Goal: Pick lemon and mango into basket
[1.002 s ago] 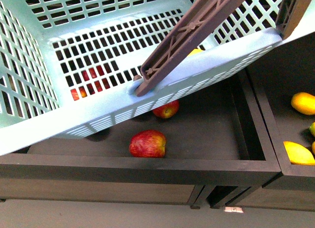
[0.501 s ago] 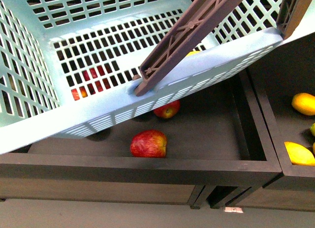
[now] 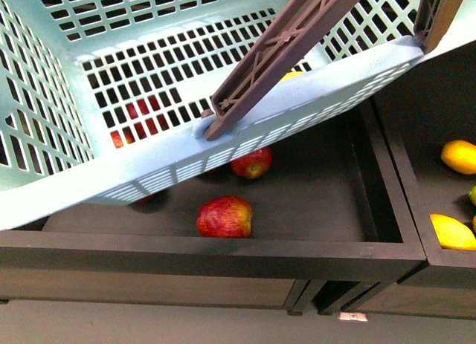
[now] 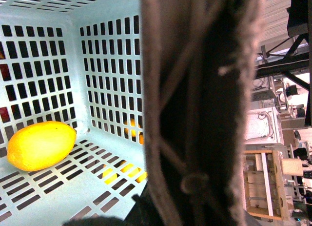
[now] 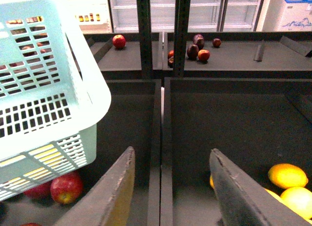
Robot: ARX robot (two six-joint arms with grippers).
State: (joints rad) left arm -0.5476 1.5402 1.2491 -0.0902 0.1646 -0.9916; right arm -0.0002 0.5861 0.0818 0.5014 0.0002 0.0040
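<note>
The basket (image 3: 297,106) hangs tilted above the left bin (image 3: 320,188), with its brown handle (image 3: 282,47) raised. The lemon (image 4: 41,145) lies on the basket's slotted floor, in a corner. The mango (image 5: 287,174) rests in the right bin (image 5: 234,118), near other yellow fruit. The right claw (image 5: 171,153) is spread and empty over the right bin. The left claw is closed on the basket's handle. Several red apples (image 3: 223,216) lie in the left bin.

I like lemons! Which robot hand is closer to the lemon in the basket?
Left. The left arm is at the handle, above the lemon; the right gripper hangs outside the basket, over a dark bin.
</note>
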